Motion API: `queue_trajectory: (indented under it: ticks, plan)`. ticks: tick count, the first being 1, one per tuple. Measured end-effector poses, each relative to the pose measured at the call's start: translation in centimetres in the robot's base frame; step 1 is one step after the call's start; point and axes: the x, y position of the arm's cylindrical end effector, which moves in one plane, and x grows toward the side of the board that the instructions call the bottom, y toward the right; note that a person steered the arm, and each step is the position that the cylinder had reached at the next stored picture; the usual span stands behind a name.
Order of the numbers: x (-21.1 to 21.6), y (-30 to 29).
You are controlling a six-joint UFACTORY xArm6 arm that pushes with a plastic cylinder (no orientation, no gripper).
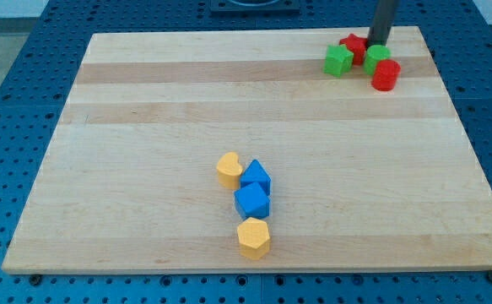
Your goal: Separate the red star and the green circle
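The red star [353, 45] sits near the top right corner of the wooden board [144, 127], partly hidden behind my rod. I take that star as my landmark. Just to its right and slightly lower is the green circle [376, 58], touching it or nearly so; I cannot tell which, since the rod covers the seam. My tip [375, 45] comes down between the two, right at the star's right edge and at the top edge of the green circle. The arm carries no gripper, only this straight dark rod, so there is nothing to spread or pinch.

Just left of the star and a little lower stands a green star [338, 61], close against it. Lower right of the star, beyond the green circle and touching it, is a red cylinder [386, 75].

Well apart from the star, far down toward the view's bottom and to its left, lies a second cluster: a yellow block [228, 169], then two blue blocks [256, 177] [252, 202] pressed together, and below them a yellow hexagonal block [253, 238].
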Motion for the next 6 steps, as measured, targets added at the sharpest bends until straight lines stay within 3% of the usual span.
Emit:
queue_trajectory:
  ticks: [3,4,6]
  plan:
    - [4.7,-8.4]
    - [3.5,-4.4]
    - [-5.4,-2.3]
